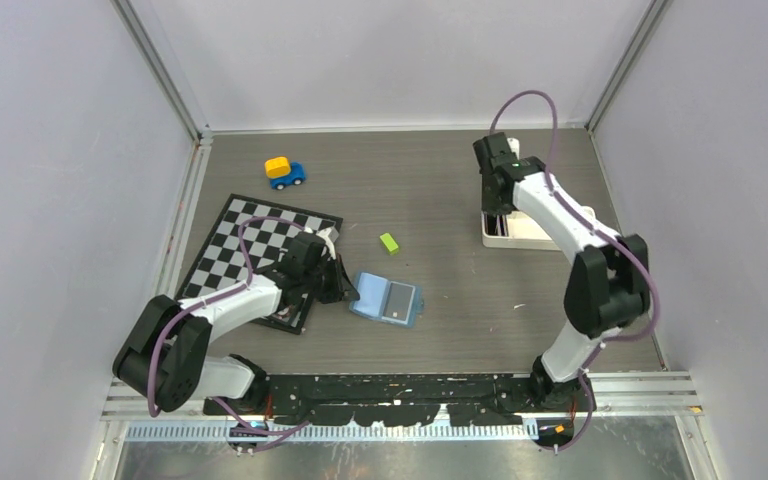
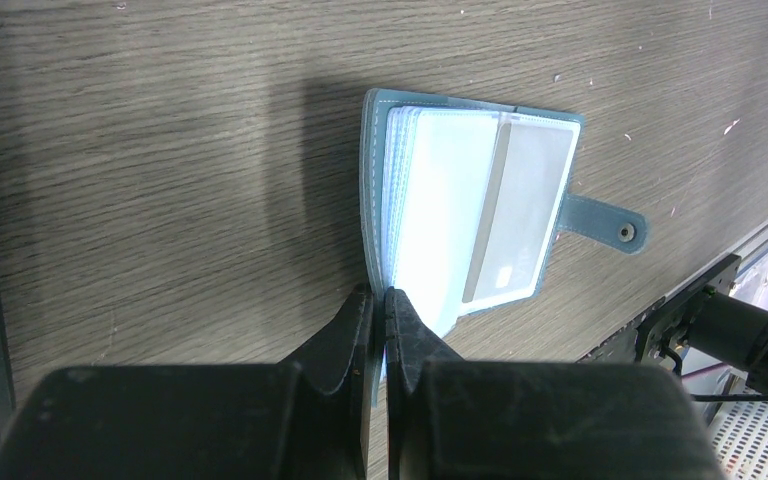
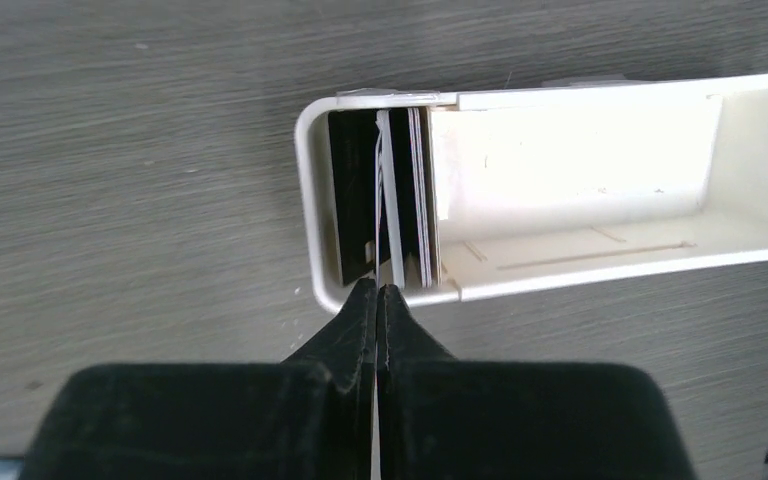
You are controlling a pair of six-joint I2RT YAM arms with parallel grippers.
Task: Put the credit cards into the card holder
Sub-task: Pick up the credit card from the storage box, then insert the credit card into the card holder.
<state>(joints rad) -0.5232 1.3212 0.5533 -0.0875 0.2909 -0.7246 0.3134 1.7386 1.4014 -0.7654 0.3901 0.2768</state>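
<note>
- While the left gripper (image 2: 380, 300) sits low over the table (image 2: 160, 150), bare wood-grain board runs off to its left and ahead. The table's near edge and a dark rail cut in close on its right.
- Ahead of the right gripper (image 3: 377, 295), the long white tray (image 3: 600, 90) lies crosswise. Its rounded end wall is just left of the fingertips, and open tabletop spreads to the left and behind.
- Left fingers are pressed together, pinching the near edge of the card holder (image 2: 460, 200) by its teal cover.
- Right fingers are pressed together at the tray's near rim. One thin pale card edge runs straight into the seam between them, so they seem to be nipping that card, though the contact itself is hidden.
- Remaining credit cards (image 3: 355, 200) stand on edge in a tight pack at the tray's left end, directly ahead of the right fingertips; the tray to their right is bare.
- Lying open and flat ahead of the left fingertips, the card holder shows frosted, pale blue sleeves, stitched edges and a strap with a snap (image 2: 605, 222) on its right.
- Cards are thin and rigid, mostly black with white edges; the tray is smooth moulded plastic.
- Beyond the left gripper lie a checkered mat (image 1: 250, 235), a small green block (image 1: 389, 242) and a toy car (image 1: 284, 172).
</note>
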